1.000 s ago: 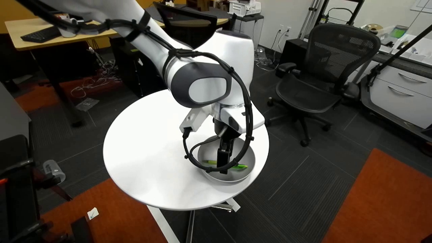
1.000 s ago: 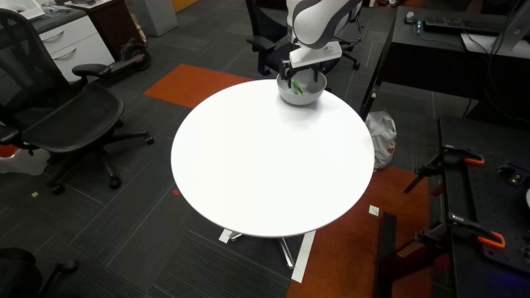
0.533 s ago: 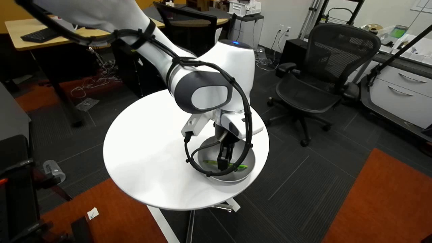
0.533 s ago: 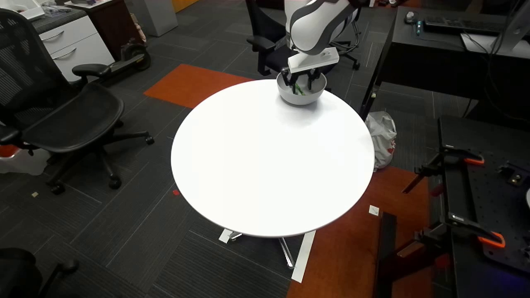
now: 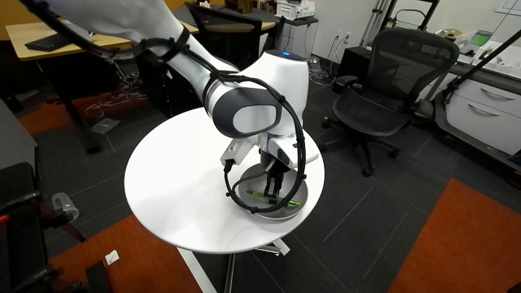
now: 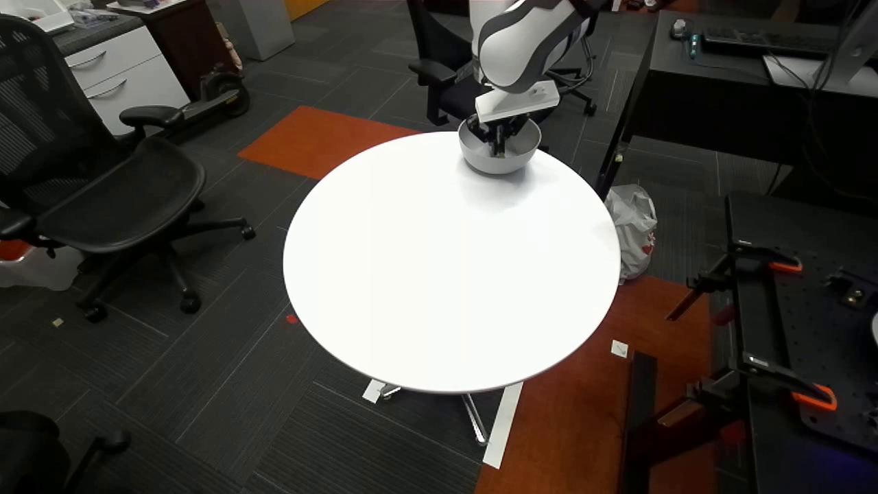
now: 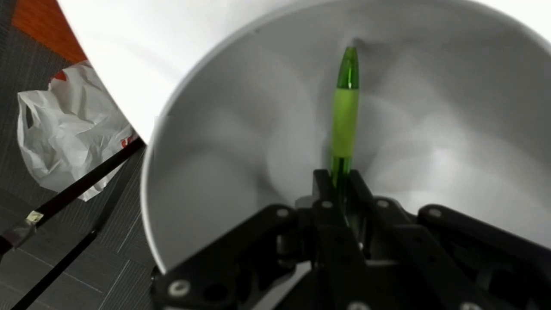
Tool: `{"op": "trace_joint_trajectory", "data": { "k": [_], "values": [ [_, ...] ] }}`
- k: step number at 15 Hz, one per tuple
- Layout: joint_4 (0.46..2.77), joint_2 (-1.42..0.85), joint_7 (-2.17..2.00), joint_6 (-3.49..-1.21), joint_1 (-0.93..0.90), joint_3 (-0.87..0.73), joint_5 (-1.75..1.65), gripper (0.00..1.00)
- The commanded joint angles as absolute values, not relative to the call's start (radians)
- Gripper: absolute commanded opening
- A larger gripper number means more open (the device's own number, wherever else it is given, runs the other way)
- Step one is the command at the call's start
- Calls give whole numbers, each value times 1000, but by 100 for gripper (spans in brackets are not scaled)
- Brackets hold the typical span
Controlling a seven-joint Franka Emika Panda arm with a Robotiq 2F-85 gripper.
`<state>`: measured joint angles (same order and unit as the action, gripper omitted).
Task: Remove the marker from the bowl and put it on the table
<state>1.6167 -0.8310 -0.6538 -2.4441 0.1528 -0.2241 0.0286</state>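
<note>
The marker, bright green, lies inside the grey bowl. In the wrist view its near part passes between my fingertips, and its tapered end points away toward the bowl's far wall. My gripper is down within the bowl and shut on the marker around its middle. In an exterior view both ends of the marker show on either side of the black fingers. The bowl sits close to the edge of the round white table. There the fingers hide only the middle of the marker.
A black cable loop hangs from the arm over the bowl. Black office chairs stand around the table. A white plastic bag lies on the floor beside it. A black bench with orange-tipped clamps is nearby.
The arm has lowered deeper into the bowl. The fingers have gone from wide apart to closed around the marker, which has shifted very slightly. The bowl has stayed in place.
</note>
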Motion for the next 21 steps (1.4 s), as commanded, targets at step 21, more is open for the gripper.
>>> {"op": "trace_joint_trajectory", "data": {
  "k": [21],
  "values": [
    [2066, -240, -698, -2425, -73, -203, -89, 3]
  ]
}}
